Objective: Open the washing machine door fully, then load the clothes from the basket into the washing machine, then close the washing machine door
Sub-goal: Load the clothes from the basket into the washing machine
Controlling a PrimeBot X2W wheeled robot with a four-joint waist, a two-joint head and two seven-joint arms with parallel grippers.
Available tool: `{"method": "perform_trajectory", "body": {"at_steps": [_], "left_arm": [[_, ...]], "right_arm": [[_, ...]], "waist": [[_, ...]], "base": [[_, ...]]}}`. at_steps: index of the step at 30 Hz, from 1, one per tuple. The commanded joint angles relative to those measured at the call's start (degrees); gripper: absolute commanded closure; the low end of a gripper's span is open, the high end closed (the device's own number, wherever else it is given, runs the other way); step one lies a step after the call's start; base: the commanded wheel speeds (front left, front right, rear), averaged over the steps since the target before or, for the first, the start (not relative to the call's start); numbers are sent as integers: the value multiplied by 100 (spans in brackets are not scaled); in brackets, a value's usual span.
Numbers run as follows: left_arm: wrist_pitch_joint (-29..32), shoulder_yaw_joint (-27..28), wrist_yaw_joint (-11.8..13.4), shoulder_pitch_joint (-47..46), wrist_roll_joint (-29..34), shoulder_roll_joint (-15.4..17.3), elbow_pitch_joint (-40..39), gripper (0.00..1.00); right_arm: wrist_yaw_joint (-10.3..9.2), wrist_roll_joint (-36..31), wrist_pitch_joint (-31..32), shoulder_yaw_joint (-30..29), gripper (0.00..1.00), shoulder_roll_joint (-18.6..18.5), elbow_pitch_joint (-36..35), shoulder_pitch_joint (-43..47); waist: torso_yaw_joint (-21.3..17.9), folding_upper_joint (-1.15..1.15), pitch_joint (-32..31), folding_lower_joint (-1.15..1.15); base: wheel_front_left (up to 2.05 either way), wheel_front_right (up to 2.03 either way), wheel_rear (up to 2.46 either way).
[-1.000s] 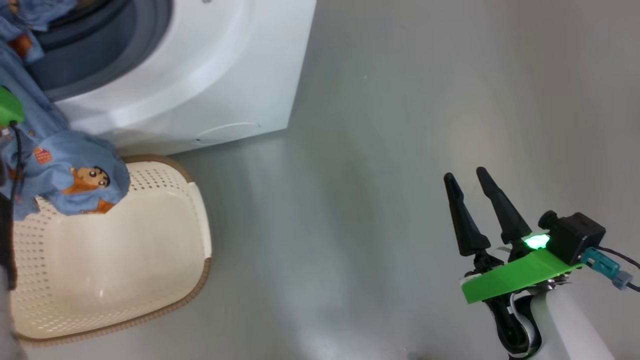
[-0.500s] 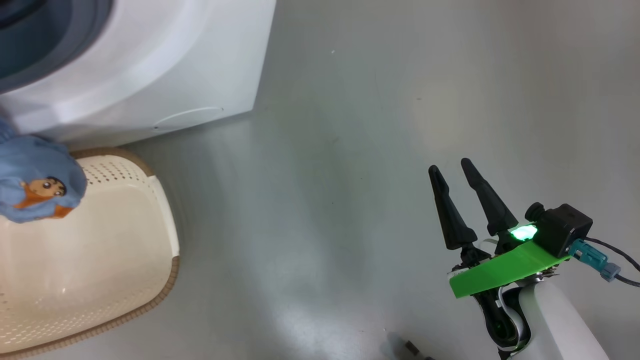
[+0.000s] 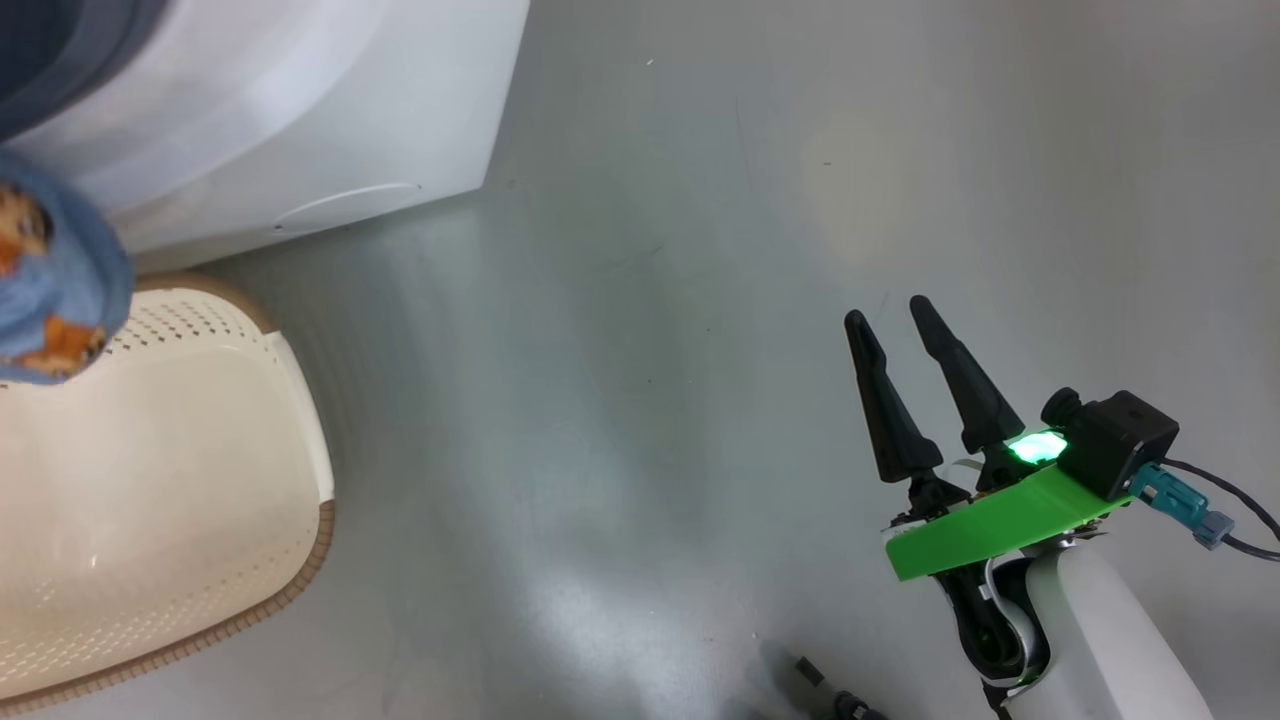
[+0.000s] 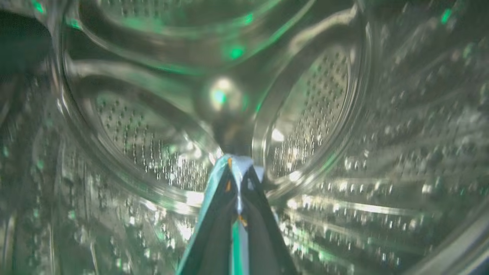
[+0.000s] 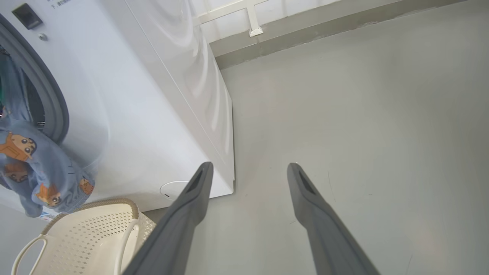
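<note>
The washing machine (image 3: pixel 300 120) is a glossy white box with rounded moulding at the far left. A small round flap (image 3: pixel 345 200) is set low in its front. Just near of it stands the basket (image 3: pixel 318 540), cream plastic with rows of punched holes and a brown woven-look rim. Its smooth cream bottom catches the light. The floor (image 3: pixel 650 300) is flat, dull grey and faintly scuffed.

The clothes (image 3: pixel 50 290), soft light-blue cloth printed with orange-brown cartoon figures, hang in a rounded bunch at the left edge, above the basket's far end.

The right gripper (image 3: pixel 888 310) hovers over bare floor at the near right. Its two long, dark, tapering fingers are spread apart with nothing between them, and a green plate (image 3: pixel 990 530) sits behind them.

The right wrist view adds the machine's grey rubber gasket (image 5: pixel 49 95). The clothes (image 5: pixel 34 168) spill out of the opening and down the white front. It also shows a white loop handle (image 5: pixel 23 250) on the basket (image 5: pixel 95 229).

The left wrist view looks into the steel drum (image 4: pixel 324 114), shiny, ribbed and dotted with perforations. There the left gripper (image 4: pixel 237 164) is clenched, and a strip of pale-blue cloth is pinched between its fingers.
</note>
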Motion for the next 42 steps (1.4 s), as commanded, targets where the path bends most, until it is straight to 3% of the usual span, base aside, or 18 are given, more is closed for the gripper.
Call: {"method": "perform_trajectory", "body": {"at_steps": [1,10,11,13,14,30,42], "left_arm": [[-28,72,0,214,32,272,13,100],[-7,-114,-149,29,-31,244,1771,100],[26,-174,-165,-22,-21,238,1922,96],[117,-270,-185,-128,-16,236,2185,47],[165,-298,-192,-175,-35,222,2297,0],[6,-643,-217,-149,-502,-37,2545,0],[-28,-401,-218,950,-1098,-258,1001,0]], "right_arm": [[16,56,-27,119,0,-3,-120,27],[16,77,-27,154,0,-6,-94,45],[16,78,-27,154,0,-10,-92,46],[16,77,-27,153,0,-12,-89,46],[16,75,-27,151,0,-12,-87,48],[16,62,-27,127,0,-79,-57,36],[16,9,-27,17,0,-204,-93,45]], "waist": [[-10,0,2,0],[8,0,-35,0],[14,0,-43,0],[26,0,-55,0],[36,0,-64,0],[217,0,-225,0],[491,0,-364,0]], "base": [[0,0,0],[0,0,0],[0,0,0],[0,0,0],[0,0,0],[0,0,0],[0,0,0]]}}
